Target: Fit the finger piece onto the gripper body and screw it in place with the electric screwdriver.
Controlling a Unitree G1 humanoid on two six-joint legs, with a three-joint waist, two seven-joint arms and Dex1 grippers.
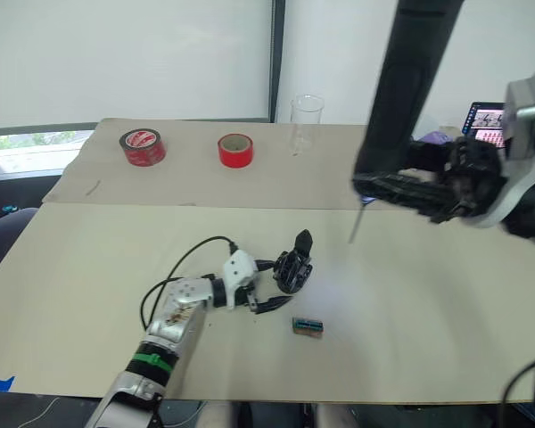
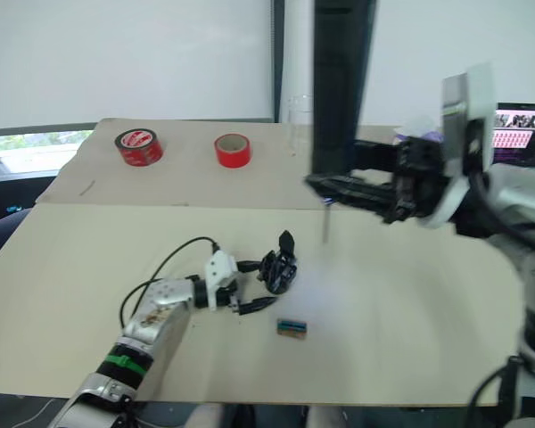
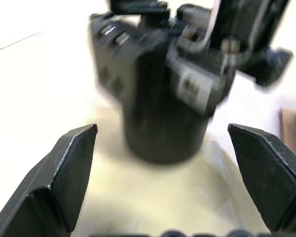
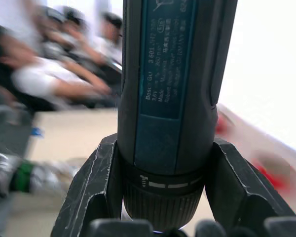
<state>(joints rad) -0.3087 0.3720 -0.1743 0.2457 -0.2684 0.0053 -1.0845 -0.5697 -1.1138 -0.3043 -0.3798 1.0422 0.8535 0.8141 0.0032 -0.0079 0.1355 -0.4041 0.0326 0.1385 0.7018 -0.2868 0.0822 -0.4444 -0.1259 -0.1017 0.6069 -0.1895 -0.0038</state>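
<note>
Gripper body [image 1: 292, 270] sits on the desk [image 1: 410, 321] directly ahead of my left end effector [image 3: 163, 168], its round base between the two spread fingers [image 3: 71, 170], not touched by either. A pointed black finger sticks up from its far side; that is the finger piece, already seated.

Right end effector [image 4: 163, 197] is pinching the electric screwdriver [image 4: 175, 98] around its collar, tool upright, thin bit [image 1: 355, 223] pointing down. It hangs well above the desk, up and off to the right of the left end effector.

Small green-brown block [image 1: 308, 326] lies just beside the left end effector, to its right.

Step in hand, as I judge it: back away from the body now the driving is over. I'd keep the left fingers open and draw them back from the round base, and lay the screwdriver down at the right of the desk.
</note>
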